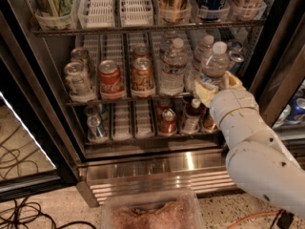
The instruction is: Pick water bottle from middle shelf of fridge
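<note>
The fridge (157, 173) stands open, a ribbed steel grille at its base. My gripper (217, 84) is at the right end of the middle shelf (119, 99), shut on a clear ribbed water bottle (214, 63) with a white cap. The bottle stands upright between the pale fingers (204, 91), its base hidden by them, in front of the shelf's right lane. Another water bottle (173, 67) stands in the lane to its left, and a third (202, 47) sits farther back.
The middle shelf also holds a red cola can (109, 78), a brown can (142, 75) and silver cans (77, 79). The bottom shelf holds cans and a brown-liquid bottle (191, 116). The dark door frame (279, 61) is close on the right. A pink-filled bin (152, 211) sits on the floor below.
</note>
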